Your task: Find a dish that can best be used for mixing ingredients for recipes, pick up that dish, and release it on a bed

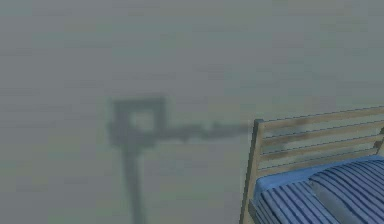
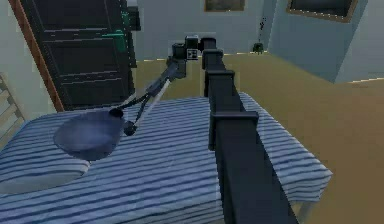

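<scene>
A blue-grey bowl (image 2: 90, 133) hangs at the far end of my gripper (image 2: 127, 124), clear of the blue striped bed (image 2: 170, 160) below it, so the gripper holds the bowl. The dark arm (image 2: 235, 130) rises from the bottom edge across the bed, and the thin fingers (image 2: 150, 98) slant down toward the arm side view's left. A pale pillow (image 2: 40, 180) lies on the bed just under the bowl. In the forward view, the bed's wooden headboard (image 1: 315, 135) and striped bedding (image 1: 320, 195) sit at the lower right.
A dark panelled door (image 2: 85, 50) stands beyond the bed. Tan floor (image 2: 320, 120) spreads across the arm side view's right. Framed pictures (image 2: 322, 8) hang on the far walls. A plain grey wall (image 1: 150, 60) faces the forward view.
</scene>
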You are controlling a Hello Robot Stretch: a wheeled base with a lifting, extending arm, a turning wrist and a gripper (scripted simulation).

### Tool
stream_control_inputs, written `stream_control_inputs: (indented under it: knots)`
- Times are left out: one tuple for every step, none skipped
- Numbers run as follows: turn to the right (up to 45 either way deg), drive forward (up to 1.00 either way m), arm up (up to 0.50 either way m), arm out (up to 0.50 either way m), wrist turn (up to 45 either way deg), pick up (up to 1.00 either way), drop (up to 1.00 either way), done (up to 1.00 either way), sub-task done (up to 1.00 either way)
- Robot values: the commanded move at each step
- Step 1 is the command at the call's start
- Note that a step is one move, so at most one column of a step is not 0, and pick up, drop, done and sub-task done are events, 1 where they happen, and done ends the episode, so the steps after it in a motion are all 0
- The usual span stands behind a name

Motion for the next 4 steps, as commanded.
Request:
stream_control_inputs:
  knots:
    - [0.0,0.00,0.00,0.00,45.0,0.00,0.00,0.00,0.00]
    - [0.0,0.00,0.00,0.00,45.0,0.00,0.00,0.00,0.00]
    - [0.0,0.00,0.00,0.00,3.0,0.00,0.00,0.00,0.00]
    - [0.0,0.00,-0.22,0.00,0.0,0.00,0.00,0.00,0.00]
